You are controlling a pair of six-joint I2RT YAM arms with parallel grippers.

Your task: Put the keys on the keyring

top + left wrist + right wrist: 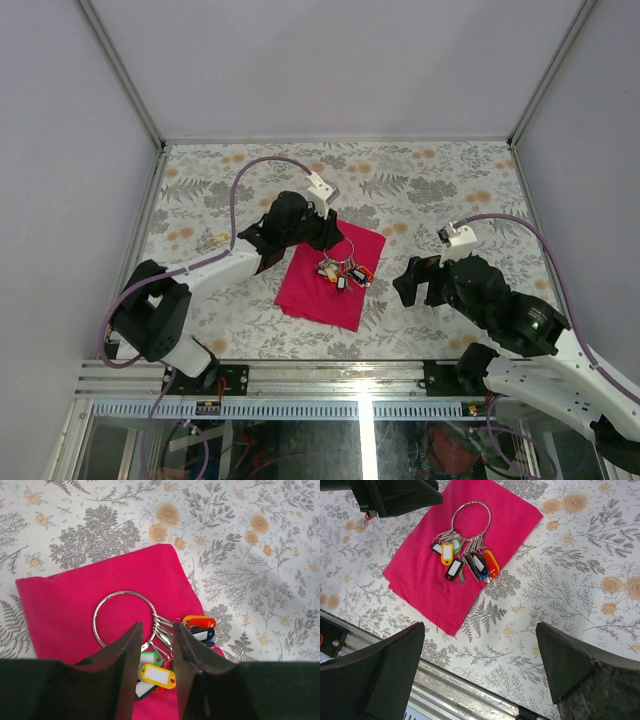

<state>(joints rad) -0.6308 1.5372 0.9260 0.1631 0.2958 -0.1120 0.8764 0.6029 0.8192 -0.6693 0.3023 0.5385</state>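
Note:
The keyring (345, 270), a silver ring with a bunch of keys and coloured tags, lies on a magenta cloth (320, 300). My left gripper (325, 238) hovers over the ring's far side. In the left wrist view its jaws (157, 626) stand a little apart and empty, above the keyring (122, 592) and a yellow tag (157, 675). My right gripper (412, 280) is wide open and empty, right of the cloth. In the right wrist view (480, 627) it hangs over bare table, with the keyring (467, 555) farther off. A small brass-coloured thing (213, 240), perhaps a single key, lies just beyond the left forearm.
The floral table ends at a metal rail (470, 695) along the near edge, close under my right gripper. Grey walls (60, 150) enclose the table on three sides. A small red thing (367, 516) peeks out beneath the left arm.

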